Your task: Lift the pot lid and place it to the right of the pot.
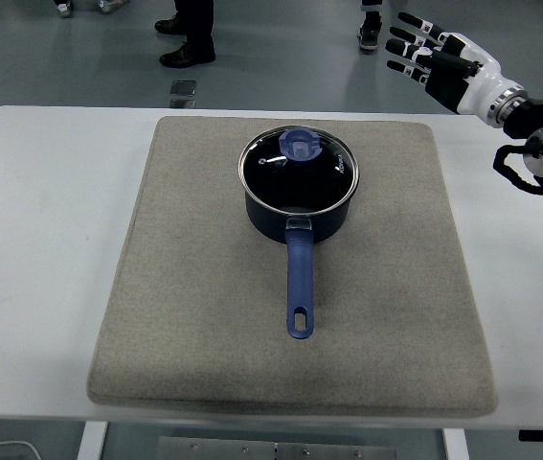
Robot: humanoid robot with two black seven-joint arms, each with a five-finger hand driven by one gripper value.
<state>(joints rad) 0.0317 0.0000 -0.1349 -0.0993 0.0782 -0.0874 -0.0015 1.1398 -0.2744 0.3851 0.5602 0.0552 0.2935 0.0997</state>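
Lid's on the pot, hand's up in the corner holding nothing

Going left to right: white table with a grey mat on it, and the dark blue pot sits toward the mat's back, its handle pointing at the near edge. The glass lid with its blue knob is seated on the pot. The right hand hangs above the table's far right corner, well apart from the pot, fingers spread and relaxed. A person's shoes show on the floor up top.

Lid on pot — right hand spread, well apart.
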